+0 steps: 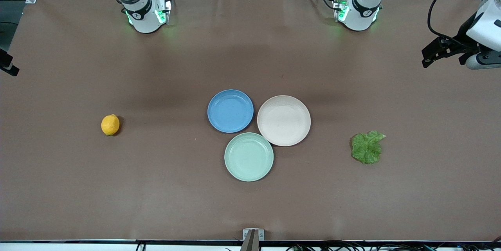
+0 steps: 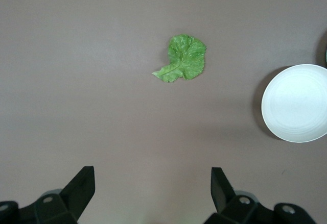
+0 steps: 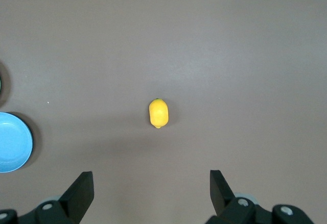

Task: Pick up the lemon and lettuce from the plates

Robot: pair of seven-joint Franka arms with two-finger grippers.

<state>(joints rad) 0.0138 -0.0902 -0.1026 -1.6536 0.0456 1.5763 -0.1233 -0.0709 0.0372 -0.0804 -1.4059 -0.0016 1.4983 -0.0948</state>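
The lemon [image 1: 110,125] lies on the bare brown table toward the right arm's end, apart from the plates; it also shows in the right wrist view [image 3: 159,113]. The lettuce [image 1: 366,147] lies flat on the table toward the left arm's end, also seen in the left wrist view [image 2: 183,58]. The blue plate [image 1: 230,110] and the beige-pink plate [image 1: 283,120] sit side by side mid-table, both empty. My left gripper [image 1: 430,57] hangs open over the table's left-arm end. My right gripper [image 1: 8,65] hangs open at the right-arm end, mostly out of the front view.
A pale mint-green plate [image 1: 249,156], empty, sits nearer the front camera, touching the other two plates. The arm bases [image 1: 146,12] stand along the table's edge farthest from the front camera. A small bracket [image 1: 253,235] sits at the table's nearest edge.
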